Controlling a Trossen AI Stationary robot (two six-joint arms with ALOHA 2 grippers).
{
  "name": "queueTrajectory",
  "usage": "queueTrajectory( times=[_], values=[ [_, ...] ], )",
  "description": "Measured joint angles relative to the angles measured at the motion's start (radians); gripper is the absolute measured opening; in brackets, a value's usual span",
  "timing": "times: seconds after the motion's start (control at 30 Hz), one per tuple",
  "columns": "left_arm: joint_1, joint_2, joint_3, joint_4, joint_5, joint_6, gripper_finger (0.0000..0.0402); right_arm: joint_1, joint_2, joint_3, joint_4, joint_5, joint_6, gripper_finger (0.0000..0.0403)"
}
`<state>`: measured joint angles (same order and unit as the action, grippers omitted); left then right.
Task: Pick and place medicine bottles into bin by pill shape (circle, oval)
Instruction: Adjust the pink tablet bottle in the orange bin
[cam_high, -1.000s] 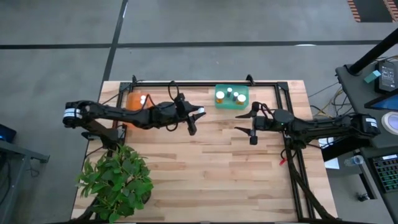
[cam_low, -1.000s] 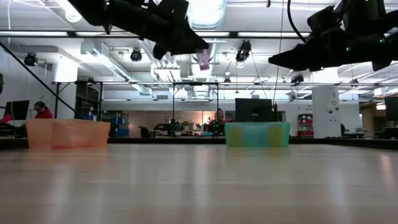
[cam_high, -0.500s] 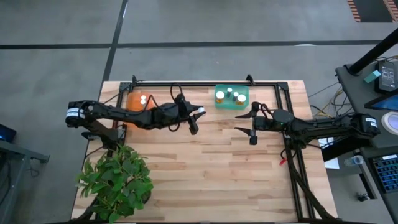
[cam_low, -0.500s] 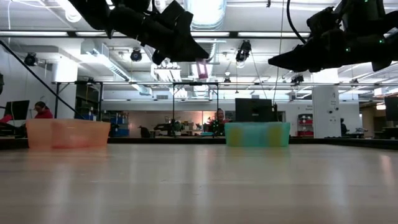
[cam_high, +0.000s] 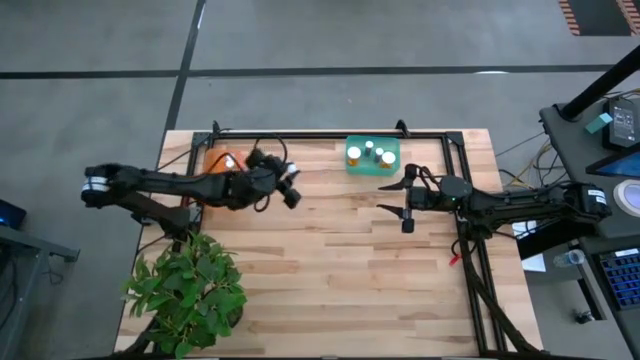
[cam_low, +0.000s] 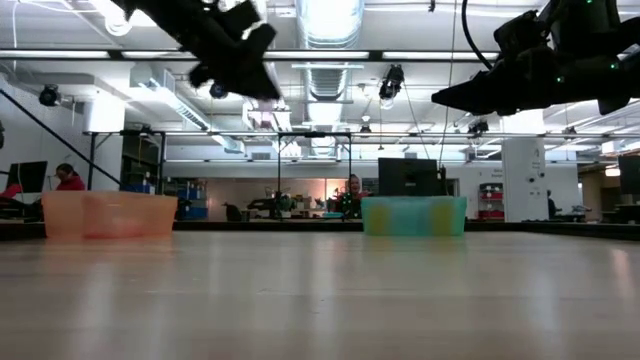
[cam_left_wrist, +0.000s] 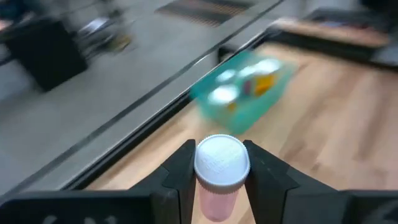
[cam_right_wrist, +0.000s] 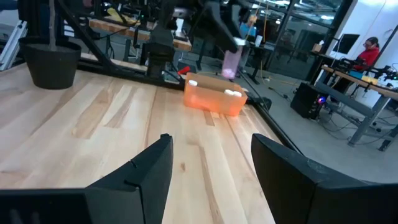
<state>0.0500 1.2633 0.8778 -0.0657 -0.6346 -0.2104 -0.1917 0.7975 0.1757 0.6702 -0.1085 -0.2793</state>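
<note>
Carrying a medicine bottle (cam_left_wrist: 219, 177) between its two fingers, the left gripper (cam_high: 289, 190) hangs above the table (cam_high: 340, 270) just beside the orange bin (cam_high: 214, 160) at the far left edge. The grip sits just under the cap, with the fingers pressing the bottle's sides. A slip looks possible if the arm swings fast, since little of the bottle is held, and it could then fall to the wood short of the bin. Releasing too soon, before the gripper is over the rim, would do the same.

That bottle is a small cylinder with a round white cap and a pale pink body. From the right wrist view it shows as a pinkish shape (cam_right_wrist: 231, 61) raised above the orange bin (cam_right_wrist: 214, 98), which already holds white-capped bottles.

Farther right, the right gripper (cam_high: 404, 205) waits over the table with its fingers spread and empty, just in front of the green bin (cam_high: 351, 164), which holds several white-capped bottles (cam_high: 378, 153).
</note>
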Motion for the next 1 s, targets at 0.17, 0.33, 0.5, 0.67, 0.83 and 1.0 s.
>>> queueTrajectory(
  times=[0.17,0.33,0.5,0.67,0.83,1.0],
  values=[
    [-0.042,-0.104,-0.001,-0.246,-0.148,-0.178,0.0092,0.000,0.007,0.000,0.002,0.004,-0.001,0.0205],
    [-0.060,-0.170,-0.001,-0.354,-0.193,-0.230,0.0092,0.000,0.011,0.000,0.009,0.004,0.001,0.0205],
    [-0.066,-0.204,-0.001,-0.606,-0.191,-0.361,0.0092,0.000,0.020,0.000,0.017,0.004,0.007,0.0205],
    [-0.066,-0.223,0.006,-0.791,-0.191,-0.527,0.0092,-0.001,0.022,0.000,0.025,0.004,0.007,0.0205],
    [-0.066,-0.238,0.003,-0.891,-0.190,-0.616,0.0092,-0.001,0.023,0.000,0.038,0.004,0.010,0.0205],
    [-0.066,-0.224,-0.008,-0.985,-0.192,-0.708,0.0092,-0.001,0.025,0.000,0.054,0.004,0.017,0.0205]
  ],
)
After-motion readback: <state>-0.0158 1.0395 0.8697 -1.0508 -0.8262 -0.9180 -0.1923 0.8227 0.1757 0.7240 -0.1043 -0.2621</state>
